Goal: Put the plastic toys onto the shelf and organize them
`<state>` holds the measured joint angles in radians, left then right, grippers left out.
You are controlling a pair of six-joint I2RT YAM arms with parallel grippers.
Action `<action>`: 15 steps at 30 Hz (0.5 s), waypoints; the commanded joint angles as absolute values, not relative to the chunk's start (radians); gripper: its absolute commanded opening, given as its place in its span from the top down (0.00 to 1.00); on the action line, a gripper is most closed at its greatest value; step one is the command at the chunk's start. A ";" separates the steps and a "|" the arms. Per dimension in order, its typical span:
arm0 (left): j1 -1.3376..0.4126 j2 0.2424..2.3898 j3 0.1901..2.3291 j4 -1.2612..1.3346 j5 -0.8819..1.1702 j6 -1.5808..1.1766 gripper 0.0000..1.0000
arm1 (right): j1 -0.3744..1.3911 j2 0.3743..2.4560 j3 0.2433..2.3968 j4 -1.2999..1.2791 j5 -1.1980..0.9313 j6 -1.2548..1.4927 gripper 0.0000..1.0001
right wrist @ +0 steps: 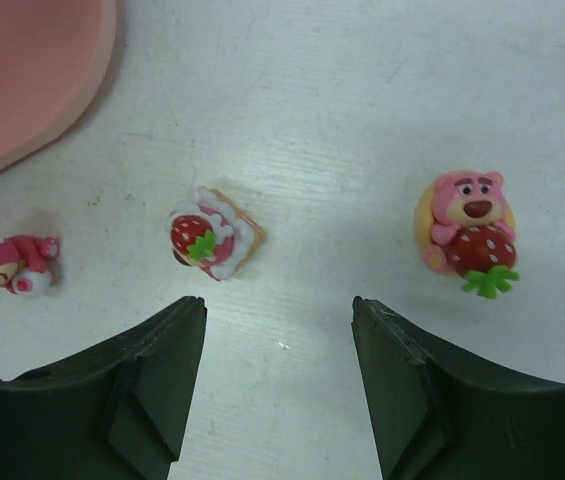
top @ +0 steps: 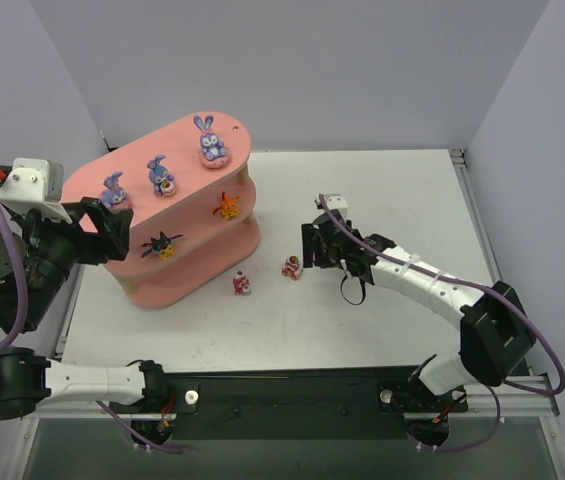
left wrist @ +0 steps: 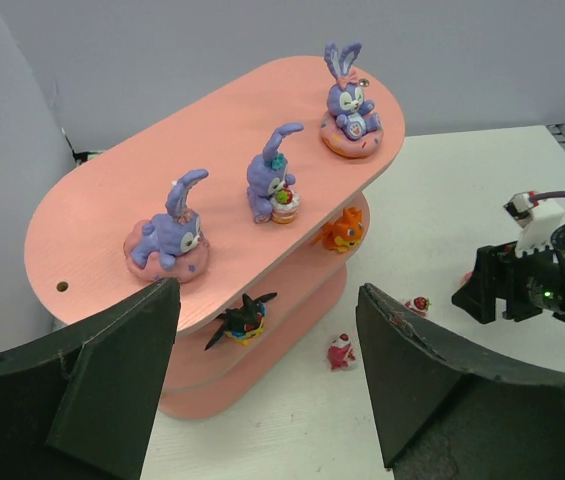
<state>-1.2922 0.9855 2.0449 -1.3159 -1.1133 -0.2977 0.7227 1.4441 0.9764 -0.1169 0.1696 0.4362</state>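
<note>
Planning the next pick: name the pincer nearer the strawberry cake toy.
Right. The right pincer hangs just above the strawberry cake toy; the left pincer sits at the opposite end of the shelf.

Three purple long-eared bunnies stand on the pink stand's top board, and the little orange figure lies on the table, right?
One slip: the orange plastic figurine sits on the middle board of the salmon-pink three-tier stand, not on the table, as the left wrist view shows. The three purple plastic bunnies are on top.
</note>
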 commanded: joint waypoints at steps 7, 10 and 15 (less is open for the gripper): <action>-1.292 1.129 2.267 -1.296 -1.175 -0.318 0.19 | 0.799 1.610 1.146 -0.178 0.253 0.773 0.40; -1.293 1.137 2.281 -1.275 -1.193 -0.289 0.19 | 0.808 1.667 1.196 -0.232 0.274 0.853 0.40; -1.292 1.135 2.290 -1.255 -1.200 -0.255 0.19 | 0.811 1.741 1.253 -0.304 0.305 0.948 0.42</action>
<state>-1.2922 1.1347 2.2578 -1.3094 -1.1694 -0.2947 0.8120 1.7020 1.1923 -0.2043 0.2287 0.8165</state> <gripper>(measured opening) 0.809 0.597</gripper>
